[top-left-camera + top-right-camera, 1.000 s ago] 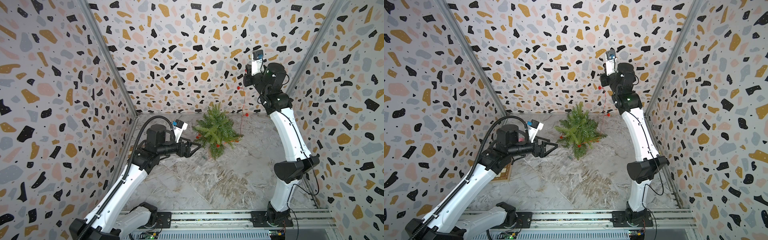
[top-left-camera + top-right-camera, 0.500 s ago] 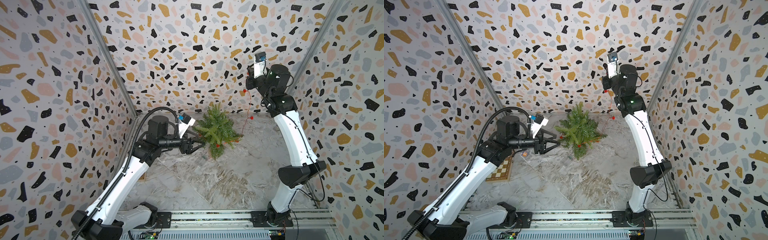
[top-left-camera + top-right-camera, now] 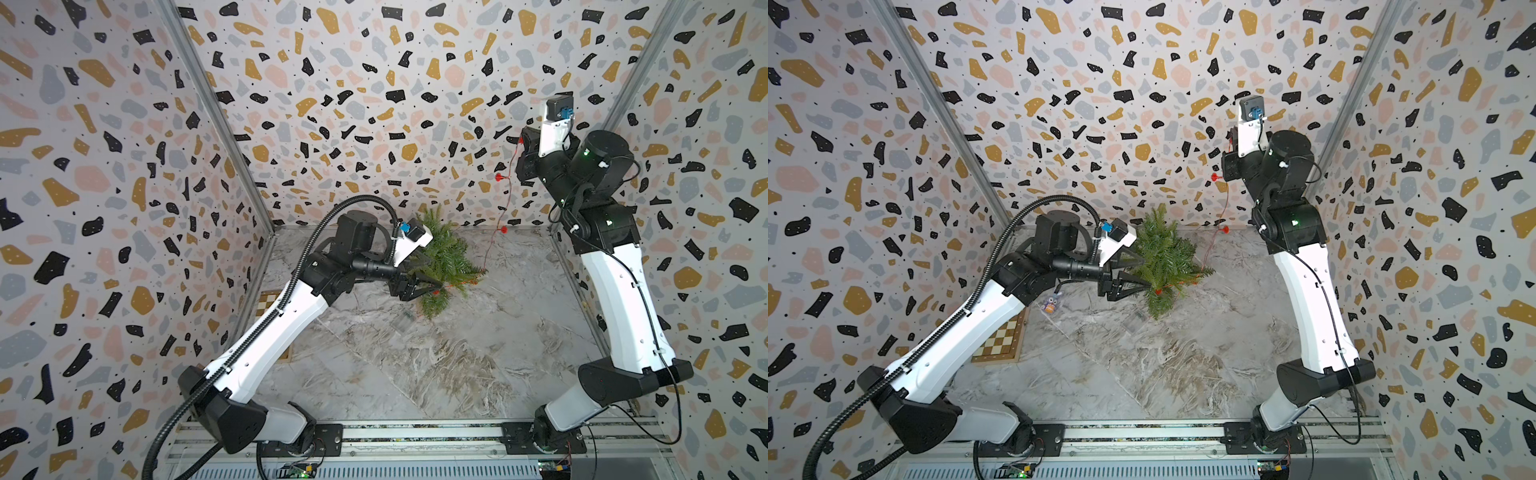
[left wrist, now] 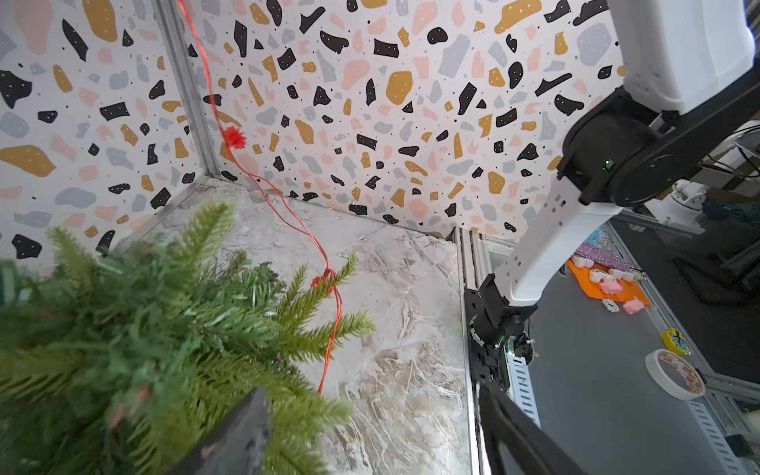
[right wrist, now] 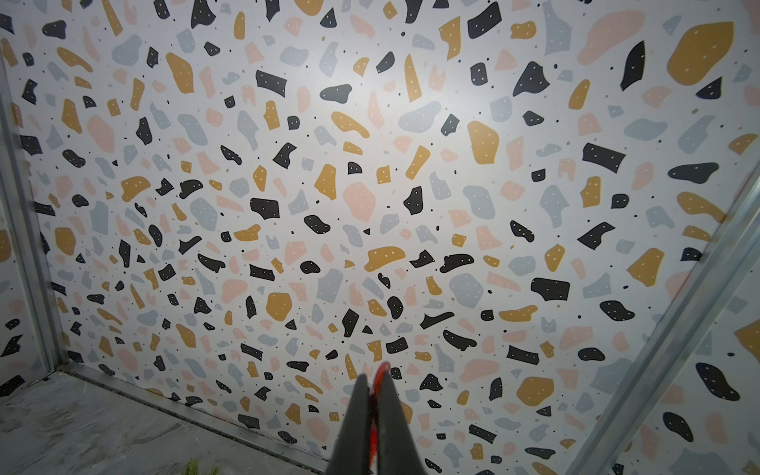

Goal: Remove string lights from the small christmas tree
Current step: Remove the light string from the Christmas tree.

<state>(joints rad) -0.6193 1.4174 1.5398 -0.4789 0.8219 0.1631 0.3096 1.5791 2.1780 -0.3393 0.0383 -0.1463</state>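
Observation:
The small christmas tree (image 3: 446, 262) (image 3: 1165, 259) stands at the back of the marble floor, its green branches filling one side of the left wrist view (image 4: 135, 329). The string lights (image 3: 501, 208) (image 3: 1221, 208) run as a thin red wire with red beads from the tree's right side up to my right gripper (image 3: 520, 143) (image 3: 1229, 142), which is raised near the back wall. That gripper (image 5: 375, 376) is shut on the wire. My left gripper (image 3: 434, 272) (image 3: 1145, 272) (image 4: 370, 390) is open at the tree's left side, with branch tips between its fingers. The wire (image 4: 288, 214) loops round a branch.
A chessboard (image 3: 998, 340) lies at the left wall under my left arm, with a small purple and orange toy (image 3: 1050, 303) beside it. Terrazzo walls close in the left, back and right. Bare marble floor (image 3: 436, 374) stretches in front of the tree.
My left gripper has moved right, from short of the tree to its left branches. My right gripper has drifted up and to the right with the wire.

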